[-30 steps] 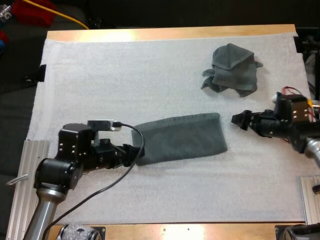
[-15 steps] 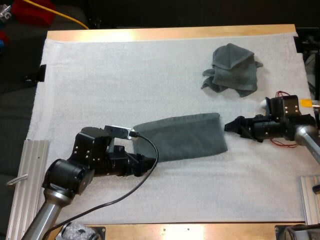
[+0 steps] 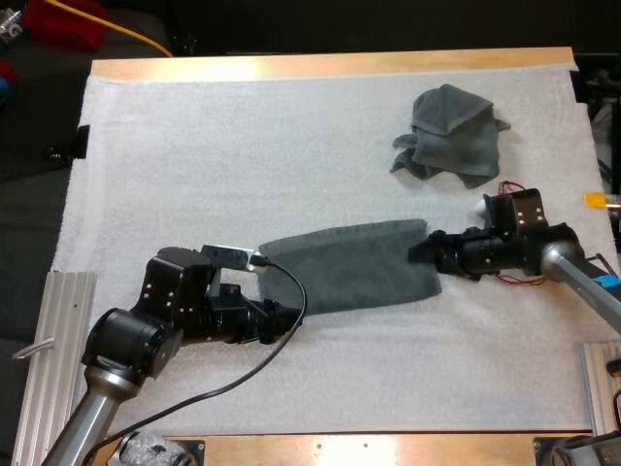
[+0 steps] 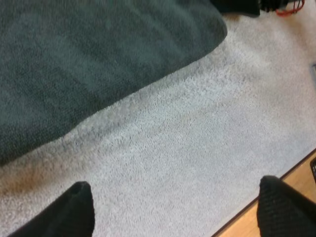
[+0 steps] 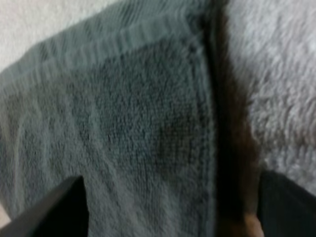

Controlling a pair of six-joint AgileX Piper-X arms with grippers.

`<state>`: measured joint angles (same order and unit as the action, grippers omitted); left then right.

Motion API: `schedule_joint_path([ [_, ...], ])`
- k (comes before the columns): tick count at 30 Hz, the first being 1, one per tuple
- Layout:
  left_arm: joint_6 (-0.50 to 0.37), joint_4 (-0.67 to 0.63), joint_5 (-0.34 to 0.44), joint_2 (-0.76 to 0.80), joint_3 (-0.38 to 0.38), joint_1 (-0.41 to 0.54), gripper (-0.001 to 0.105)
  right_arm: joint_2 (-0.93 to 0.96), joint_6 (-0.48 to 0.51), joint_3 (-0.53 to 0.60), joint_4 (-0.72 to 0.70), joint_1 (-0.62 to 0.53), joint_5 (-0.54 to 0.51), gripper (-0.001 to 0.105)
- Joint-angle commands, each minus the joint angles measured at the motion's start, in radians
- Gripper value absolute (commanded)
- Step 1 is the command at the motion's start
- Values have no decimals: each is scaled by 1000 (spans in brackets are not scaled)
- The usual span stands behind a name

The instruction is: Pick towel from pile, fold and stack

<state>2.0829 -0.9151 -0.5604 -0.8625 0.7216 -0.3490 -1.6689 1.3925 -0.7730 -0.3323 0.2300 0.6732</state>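
Note:
A dark grey-green towel (image 3: 354, 265) lies flat in a long strip at the middle of the white mat (image 3: 243, 146). My left gripper (image 3: 281, 320) is raised above its near left end, open; in the left wrist view its fingers (image 4: 76, 210) stand wide apart over bare mat beside the towel (image 4: 89, 59). At the towel's right end is my right gripper (image 3: 419, 252), also open, and its wrist view looks close on the hemmed corner of the towel (image 5: 123, 123). A crumpled towel (image 3: 449, 134) lies at the far right of the mat.
The table's wooden front edge (image 4: 296, 182) runs well clear of my left gripper. Metal rails (image 3: 53, 340) flank the mat at the near left and near right. Bare mat stretches across the far left and along the front.
My right gripper has moved left, from clear of the towel to its right end. My left gripper moved to the right above the towel's near left end, then held still.

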Motion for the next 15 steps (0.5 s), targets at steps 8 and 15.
schedule_joint_path([
  [8,5,-1,1,7,6,-5,67,-44,-28,-5,7,96,44,71],
  [15,5,-1,-21,7,6,-5,67,-44,-48,-5,5,112,42,36],
])
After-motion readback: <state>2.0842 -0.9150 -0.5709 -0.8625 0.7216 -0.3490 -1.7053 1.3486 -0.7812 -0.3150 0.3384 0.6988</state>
